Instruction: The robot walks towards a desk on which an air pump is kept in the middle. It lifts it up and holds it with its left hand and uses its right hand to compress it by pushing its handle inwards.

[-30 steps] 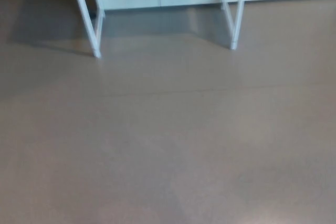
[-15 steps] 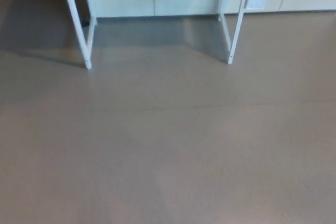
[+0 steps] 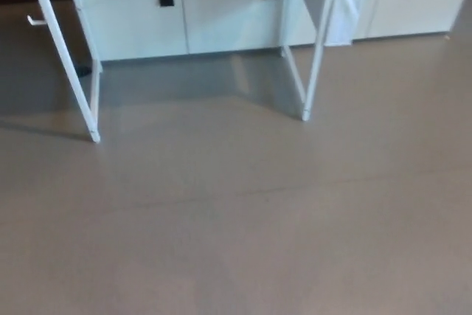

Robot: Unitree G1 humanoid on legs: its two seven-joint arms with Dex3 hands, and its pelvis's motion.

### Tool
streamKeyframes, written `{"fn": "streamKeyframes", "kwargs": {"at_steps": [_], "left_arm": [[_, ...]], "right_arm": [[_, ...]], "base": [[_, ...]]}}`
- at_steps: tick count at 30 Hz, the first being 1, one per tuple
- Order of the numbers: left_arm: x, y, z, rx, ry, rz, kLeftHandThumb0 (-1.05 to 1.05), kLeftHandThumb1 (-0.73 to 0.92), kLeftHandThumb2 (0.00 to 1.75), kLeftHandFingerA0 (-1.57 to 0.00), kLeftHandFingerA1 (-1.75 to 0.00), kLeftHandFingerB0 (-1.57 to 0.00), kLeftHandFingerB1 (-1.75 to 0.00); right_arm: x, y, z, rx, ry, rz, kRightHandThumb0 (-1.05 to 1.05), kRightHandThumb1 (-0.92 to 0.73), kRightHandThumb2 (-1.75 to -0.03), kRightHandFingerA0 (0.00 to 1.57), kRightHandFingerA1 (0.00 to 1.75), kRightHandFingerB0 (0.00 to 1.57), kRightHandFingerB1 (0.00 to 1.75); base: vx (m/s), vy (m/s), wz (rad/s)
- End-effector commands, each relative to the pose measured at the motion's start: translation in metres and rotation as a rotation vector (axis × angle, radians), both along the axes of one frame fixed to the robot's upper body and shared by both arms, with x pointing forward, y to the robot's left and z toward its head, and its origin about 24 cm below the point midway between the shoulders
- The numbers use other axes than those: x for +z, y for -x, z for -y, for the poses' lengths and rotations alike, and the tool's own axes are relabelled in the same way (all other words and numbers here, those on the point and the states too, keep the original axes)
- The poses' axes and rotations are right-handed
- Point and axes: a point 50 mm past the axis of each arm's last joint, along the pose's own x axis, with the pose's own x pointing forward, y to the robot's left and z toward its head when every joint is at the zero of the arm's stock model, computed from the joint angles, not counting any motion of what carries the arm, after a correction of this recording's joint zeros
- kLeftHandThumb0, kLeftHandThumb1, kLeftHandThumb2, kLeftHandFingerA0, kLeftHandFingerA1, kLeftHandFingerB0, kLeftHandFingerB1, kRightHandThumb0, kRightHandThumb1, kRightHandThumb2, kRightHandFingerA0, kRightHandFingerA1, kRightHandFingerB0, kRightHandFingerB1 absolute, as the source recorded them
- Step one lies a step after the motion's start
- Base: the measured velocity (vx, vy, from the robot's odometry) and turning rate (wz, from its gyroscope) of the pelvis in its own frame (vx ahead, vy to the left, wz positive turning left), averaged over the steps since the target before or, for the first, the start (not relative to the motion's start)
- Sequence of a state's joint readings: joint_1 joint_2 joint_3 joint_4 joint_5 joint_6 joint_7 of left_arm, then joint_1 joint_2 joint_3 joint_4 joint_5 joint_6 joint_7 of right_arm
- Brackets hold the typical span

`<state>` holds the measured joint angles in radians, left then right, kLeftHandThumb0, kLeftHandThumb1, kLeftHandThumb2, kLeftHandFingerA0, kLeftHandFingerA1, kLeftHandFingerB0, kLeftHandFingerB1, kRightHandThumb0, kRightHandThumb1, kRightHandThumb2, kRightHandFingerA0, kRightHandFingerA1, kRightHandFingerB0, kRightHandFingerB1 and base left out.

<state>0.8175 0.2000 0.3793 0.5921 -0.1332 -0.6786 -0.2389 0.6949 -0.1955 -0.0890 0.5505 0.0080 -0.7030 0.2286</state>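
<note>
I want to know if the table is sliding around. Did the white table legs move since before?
No. The white table legs sit lower in the picture, but the cabinets behind shifted down with them, so the camera moved.

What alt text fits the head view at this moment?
Bare grey-brown floor fills most of the frame, with the white legs of a desk and pale cabinets across the top. No air pump, desk top or robot hand is visible.

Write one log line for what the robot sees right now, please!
phase: approach | seen: desk legs, floor, cabinets | air pump: not in view | left robot hand: not in view | right robot hand: not in view
</note>
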Motion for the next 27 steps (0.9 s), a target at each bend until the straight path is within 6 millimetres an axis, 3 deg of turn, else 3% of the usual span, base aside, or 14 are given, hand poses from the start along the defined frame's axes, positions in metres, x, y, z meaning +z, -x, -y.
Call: {"fn": "streamKeyframes", "kwargs": {"at_steps": [1,6,11,19,27], "left_arm": [[0.0043,-0.0070,-0.0001,-0.020,-0.018,0.041,-0.13,0.72,0.61,-0.45,-0.39,-0.35,-0.37],[0.0022,-0.0067,-0.0023,-0.016,-0.018,0.039,-0.13,0.72,0.61,-0.45,-0.39,-0.35,-0.37],[0.0029,-0.0071,-0.0011,-0.021,-0.021,0.050,-0.16,0.71,0.61,-0.45,-0.40,-0.35,-0.37],[0.0016,-0.0121,-0.0023,-0.021,-0.029,0.060,-0.14,0.71,0.60,-0.47,-0.40,-0.36,-0.37],[0.0013,-0.0108,-0.0004,-0.009,-0.017,0.066,-0.16,0.71,0.60,-0.47,-0.40,-0.36,-0.38]], "right_arm": [[0.0015,-0.0075,0.0013,0.004,0.006,0.020,-0.29,-0.73,-0.62,0.53,0.42,0.40,0.38],[0.0026,-0.0065,0.0012,-0.004,-0.004,0.018,-0.29,-0.74,-0.62,0.54,0.42,0.41,0.38],[0.0029,-0.0087,0.0018,0.002,0.008,0.030,-0.29,-0.74,-0.62,0.54,0.43,0.40,0.38],[0.0038,-0.0128,-0.0008,-0.013,-0.006,0.031,-0.27,-0.74,-0.62,0.52,0.43,0.39,0.38],[0.0039,-0.0142,0.0000,-0.019,-0.008,0.041,-0.27,-0.74,-0.62,0.52,0.43,0.39,0.39]], "base": [[0.41,-0.205,0.80],[0.42,-0.194,0.55],[0.35,-0.036,-0.22],[0.57,0.190,-0.53],[0.43,0.160,0.13]]}}
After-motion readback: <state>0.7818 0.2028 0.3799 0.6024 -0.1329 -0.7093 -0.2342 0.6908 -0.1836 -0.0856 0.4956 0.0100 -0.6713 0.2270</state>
